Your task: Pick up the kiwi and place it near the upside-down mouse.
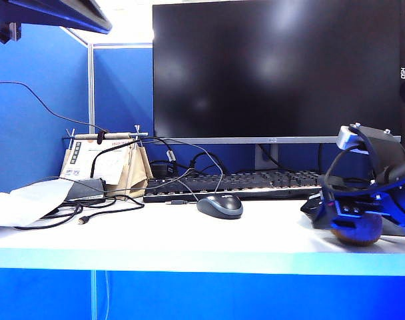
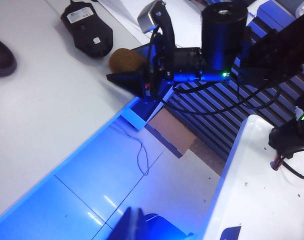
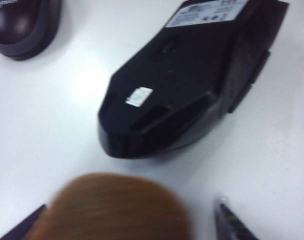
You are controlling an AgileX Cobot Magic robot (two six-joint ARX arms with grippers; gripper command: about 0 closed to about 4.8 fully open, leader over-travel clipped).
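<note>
Fingers (image 3: 229, 222) of the right hand (image 3: 126, 222) stand wide, one on each side of the kiwi (image 3: 112, 205). A bit of white counter (image 3: 62, 125) shows between the kiwi and one finger, so the hand is not squeezing it. On the other side the finger is very close to the fruit, and I cannot tell if it touches. The brown fuzzy kiwi sits on the counter, right under this hand. The right arm bends down low over the right end of the counter, with its hand reaching mostly sideways, tilted only a little down. Just past the kiwi lies the upside-down mouse (image 3: 182, 85), black and shiny, belly up, with pale stickers on its flat face. The kiwi is near its narrow end, and a small strip of counter lies between them. A little further off is a round dark grey mouse (image 1: 220, 205) with a cable. Behind it a black keyboard (image 1: 242, 183) lies in front of a big dark screen (image 1: 276, 67). Only a dark bit of the left hand (image 2: 134, 225) shows at the edge of the left wrist view, so I cannot tell if it is wide or closed. It hangs off the counter's front edge, above the floor, well apart from the kiwi.
</note>
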